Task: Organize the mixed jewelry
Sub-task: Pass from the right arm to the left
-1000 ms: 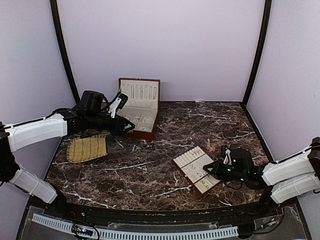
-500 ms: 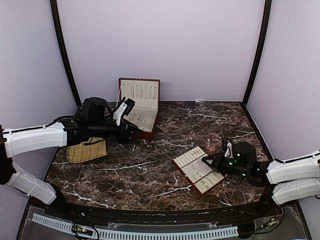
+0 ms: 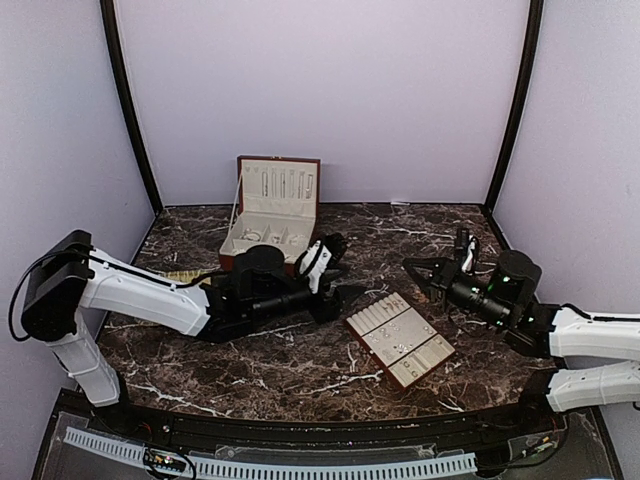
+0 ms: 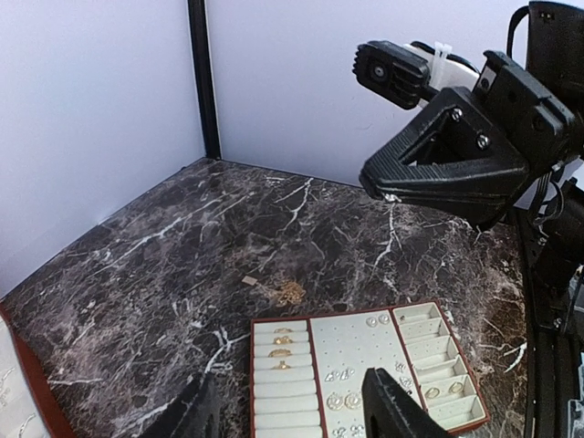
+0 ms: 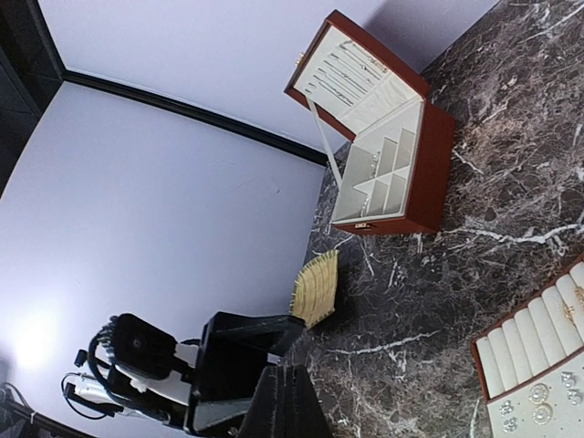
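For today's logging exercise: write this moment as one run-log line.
left gripper: open, near tray | right gripper: shut, above table | box: lid open

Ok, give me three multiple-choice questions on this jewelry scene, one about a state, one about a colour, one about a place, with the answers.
1. The lid of the red-brown box is: A shut, B raised open, C taken off.
2. The box's lining is: A black, B blue, C cream.
3. The slotted tray is: A inside the box, B flat on the marble table, C standing on edge.
Answers: 1 B, the lid stands upright at the back of the box; 2 C, pale cream shows inside; 3 B, it rests on the marble, right of the box and nearer.
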You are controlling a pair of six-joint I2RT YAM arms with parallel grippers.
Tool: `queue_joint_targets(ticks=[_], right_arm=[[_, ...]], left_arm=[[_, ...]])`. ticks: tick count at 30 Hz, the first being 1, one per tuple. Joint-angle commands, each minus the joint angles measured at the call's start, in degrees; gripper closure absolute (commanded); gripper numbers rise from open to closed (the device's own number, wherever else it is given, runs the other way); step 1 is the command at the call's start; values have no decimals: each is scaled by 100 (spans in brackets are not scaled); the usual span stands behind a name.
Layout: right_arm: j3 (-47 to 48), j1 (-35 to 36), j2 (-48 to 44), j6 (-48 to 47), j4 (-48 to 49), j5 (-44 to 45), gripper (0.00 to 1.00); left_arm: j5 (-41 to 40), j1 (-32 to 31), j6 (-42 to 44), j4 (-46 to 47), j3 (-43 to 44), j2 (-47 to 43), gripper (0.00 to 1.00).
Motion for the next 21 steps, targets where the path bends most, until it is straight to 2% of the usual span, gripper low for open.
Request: queue_joint_targets(ticks=[1,9,21], right_arm=[[182,121,18,207,705,-106,100],[238,313,295,336,1066,-211,100],[339,359,453,323,1144,-274,100]], left_arm=[[-278,-174,388,856,472,312,44],[-95,-220,406,971,961,828,44],[284,-269,413,978,1103,1014,57]])
